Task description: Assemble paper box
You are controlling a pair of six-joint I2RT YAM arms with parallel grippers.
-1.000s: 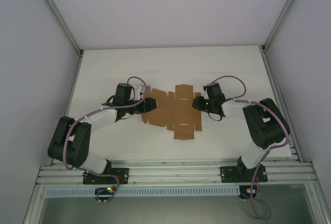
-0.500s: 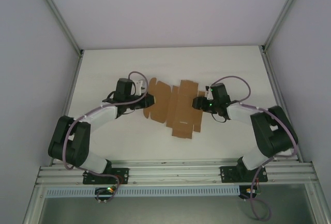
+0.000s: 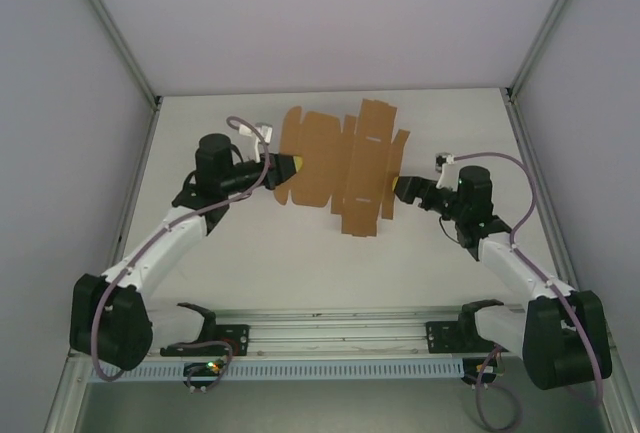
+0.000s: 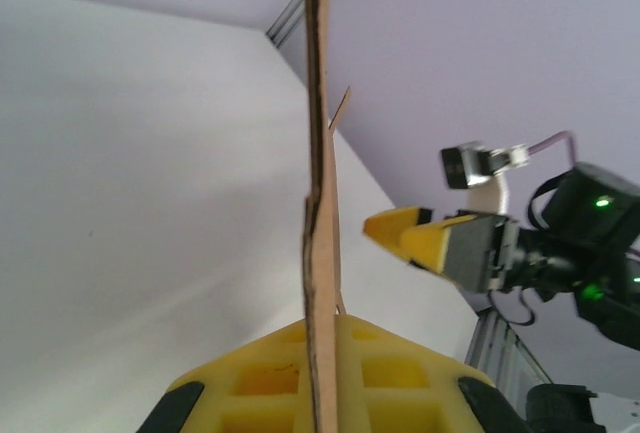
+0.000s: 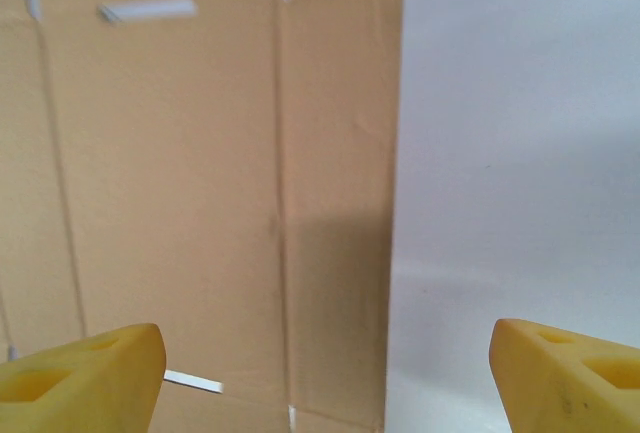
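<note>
The paper box (image 3: 340,163) is a flat brown corrugated cardboard blank with flaps and slots, lifted above the white table. My left gripper (image 3: 283,165) is shut on its left edge; in the left wrist view the cardboard (image 4: 320,203) runs edge-on between the yellow pads (image 4: 390,373). My right gripper (image 3: 402,189) stands open at the blank's right edge, its yellow fingers (image 4: 425,238) apart. In the right wrist view the cardboard face (image 5: 210,183) fills the left half, and both fingertips (image 5: 80,378) are spread wide with nothing clamped between them.
The white table (image 3: 450,133) is enclosed by pale walls with aluminium rails at the sides (image 3: 535,173). The mounting rail (image 3: 340,333) runs along the near edge. Bare table lies behind and in front of the blank.
Both arms have stretched out and risen. The left gripper has lifted the cardboard off the table and swung it up and back; the right gripper has drawn away to the right.
</note>
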